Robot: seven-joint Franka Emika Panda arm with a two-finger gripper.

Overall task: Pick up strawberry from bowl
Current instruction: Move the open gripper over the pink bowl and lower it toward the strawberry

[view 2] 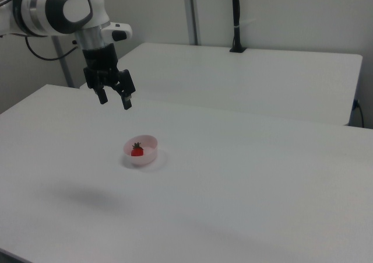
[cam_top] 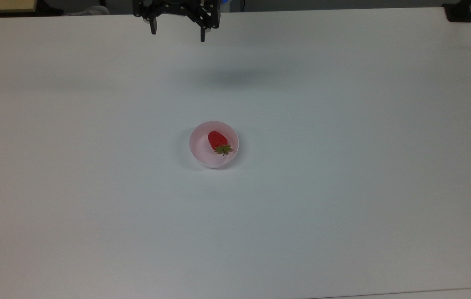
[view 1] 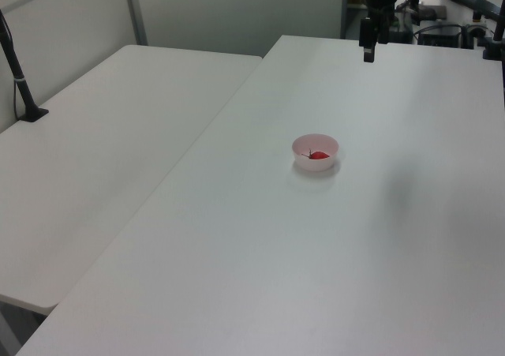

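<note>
A small pale pink bowl (cam_top: pixel 214 144) (view 1: pixel 316 151) (view 2: pixel 141 149) stands near the middle of the white table. Inside it lies a red strawberry (cam_top: pixel 218 142) (view 1: pixel 318 155) (view 2: pixel 137 151) with a green leafy cap. My gripper (cam_top: pixel 177 33) (view 2: pixel 115 101) hangs well above the table at the top view's far edge, far from the bowl. Its two black fingers are spread apart with nothing between them. In the left view the gripper (view 1: pixel 368 50) appears side-on at the table's far end.
A second white table (view 1: pixel 102 135) (view 2: pixel 245 76) adjoins this one. A black post (view 1: pixel 20 76) (view 2: pixel 236 18) is clamped to that table. A black clamp (cam_top: pixel 459 12) sits at the top view's upper right corner. Cluttered desk items (view 1: pixel 454 13) lie behind the arm.
</note>
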